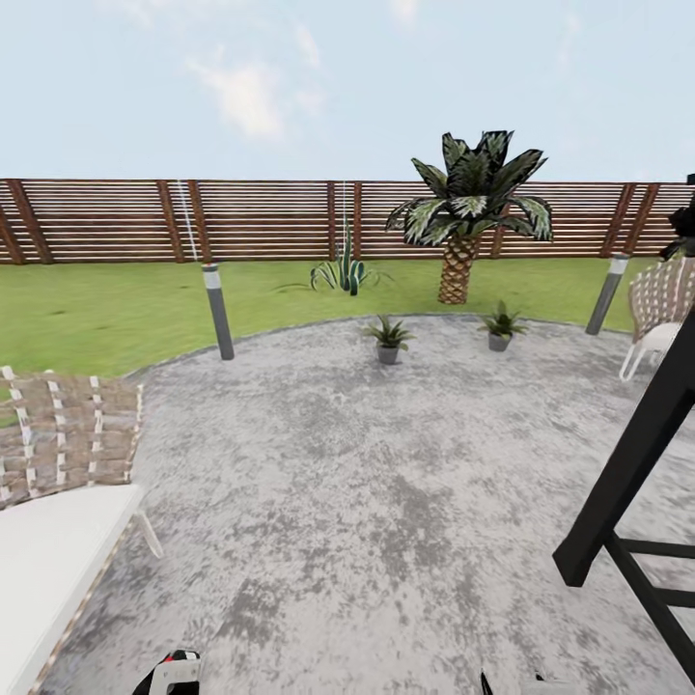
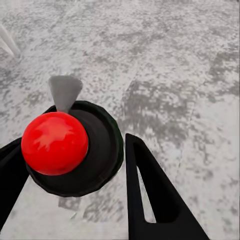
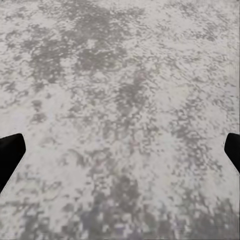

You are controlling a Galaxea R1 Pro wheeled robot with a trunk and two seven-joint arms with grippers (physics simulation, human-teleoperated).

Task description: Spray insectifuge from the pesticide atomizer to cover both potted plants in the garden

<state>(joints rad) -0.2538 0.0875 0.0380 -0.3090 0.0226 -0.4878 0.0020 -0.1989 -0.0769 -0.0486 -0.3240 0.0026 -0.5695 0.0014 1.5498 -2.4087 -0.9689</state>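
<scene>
The left gripper (image 2: 75, 165) is closed around the pesticide atomizer (image 2: 75, 147), seen from above in the left wrist view as a round dark body capped by a glossy red ball, with a grey wedge of nozzle pointing forward; one black finger (image 2: 155, 200) hugs its side and the other sits against the opposite flank. The right gripper (image 3: 120, 155) is spread wide and empty, only its two black tips at the edges over bare paving. Both hang low over the stone patio (image 1: 386, 502), a round slab of mottled, speckled grey, rough in look. The two potted plants (image 1: 389, 338) and (image 1: 500, 326), low green rosettes of pointed leaves in small grey pots, stand well apart from the robot at the patio's far rim, just before the lawn (image 1: 106, 309). Beyond them are a striped agave (image 1: 346, 272), a scaly-trunked palm (image 1: 468, 208) and the brown slatted fence (image 1: 261, 220); wicker chairs (image 1: 58, 434) flank the patio. The step in hand appears to be the approach: drive straight across the paving, keep the bottle upright and the grip firm, and stop with the nozzle facing the nearer rosette. Whether any insectifuge lies on the leaves cannot be judged at this range.
</scene>
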